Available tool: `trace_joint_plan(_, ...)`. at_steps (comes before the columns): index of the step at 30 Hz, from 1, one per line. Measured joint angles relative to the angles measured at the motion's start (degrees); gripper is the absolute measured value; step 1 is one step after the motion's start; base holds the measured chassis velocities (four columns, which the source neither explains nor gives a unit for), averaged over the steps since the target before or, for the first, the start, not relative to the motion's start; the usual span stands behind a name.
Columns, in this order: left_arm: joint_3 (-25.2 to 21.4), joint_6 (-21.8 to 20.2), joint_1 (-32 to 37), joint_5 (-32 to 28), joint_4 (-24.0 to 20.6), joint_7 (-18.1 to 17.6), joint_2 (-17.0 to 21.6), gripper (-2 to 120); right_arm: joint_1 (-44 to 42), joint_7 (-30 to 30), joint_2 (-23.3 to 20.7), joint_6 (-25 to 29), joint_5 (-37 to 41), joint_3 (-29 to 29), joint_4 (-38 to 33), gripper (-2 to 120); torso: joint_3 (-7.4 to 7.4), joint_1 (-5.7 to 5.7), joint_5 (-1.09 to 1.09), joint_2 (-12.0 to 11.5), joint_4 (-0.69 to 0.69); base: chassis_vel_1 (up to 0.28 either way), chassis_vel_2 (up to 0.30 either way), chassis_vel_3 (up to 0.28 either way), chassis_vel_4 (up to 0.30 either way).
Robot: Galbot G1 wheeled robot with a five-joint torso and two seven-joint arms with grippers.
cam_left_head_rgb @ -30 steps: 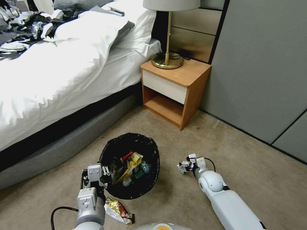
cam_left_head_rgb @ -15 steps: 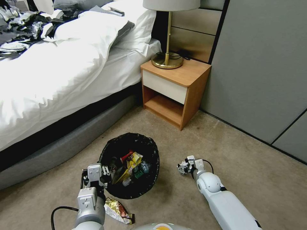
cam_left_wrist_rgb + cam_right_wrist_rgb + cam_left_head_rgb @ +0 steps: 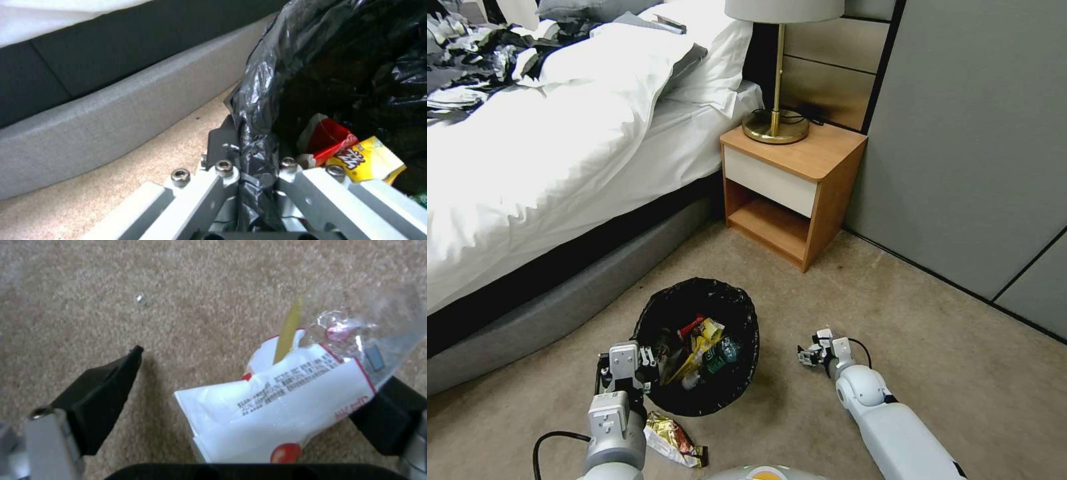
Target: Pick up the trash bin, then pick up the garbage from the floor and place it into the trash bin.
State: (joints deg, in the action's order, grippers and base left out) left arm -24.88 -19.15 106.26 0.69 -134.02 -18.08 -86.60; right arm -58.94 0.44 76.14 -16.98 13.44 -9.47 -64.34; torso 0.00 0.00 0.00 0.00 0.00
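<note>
Right gripper [image 3: 808,354] lower, nearer white packet [image 3: 285,406].

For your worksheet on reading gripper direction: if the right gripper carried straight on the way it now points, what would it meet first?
Probably the red-and-white packet, already lying between the open right gripper's fingers, then the carpet under it. How far above the floor the gripper is cannot be told.

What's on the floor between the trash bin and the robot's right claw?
Only bare carpet lies between the trash bin and the right gripper, in the head view.
</note>
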Motion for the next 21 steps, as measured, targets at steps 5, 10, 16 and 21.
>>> trace_joint_plan(5, 0.0, 0.0, 0.0, 0.0, 0.0, 0.0, 0.0, 1, 0.1, -0.1, -0.1, 0.5, -0.1, 0.0, 0.0, 86, 0.0, 0.0, 0.0, 0.0, 0.0, 0.0, 0.0, 0.0, 0.0)
trace_joint_plan(10, 0.1, 0.1, 0.1, 0.1, 0.0, 0.0, -0.1, 1, 0.2, -0.3, -0.2, 1.3, -0.6, 0.0, 0.0, 69, 0.0, 0.0, 0.0, 0.0, 0.0, 0.0, 0.0, 0.0, 0.0)
trace_joint_plan(16, 0.1, 0.1, 0.1, 0.1, -0.1, 0.0, 0.0, 1, 0.2, -0.4, -0.3, 2.4, -1.3, -0.1, 0.1, 48, 0.0, 0.0, 0.0, 0.0, 0.0, 0.0, 0.0, 0.0, 0.0)
trace_joint_plan(21, 0.1, 0.1, 0.1, 0.1, -0.1, 0.0, -0.1, 1, 0.0, -0.4, -0.5, 3.4, -1.9, -0.2, 0.2, 29, 0.0, 0.0, 0.0, 0.0, 0.0, 0.0, 0.0, 0.0, 0.0)
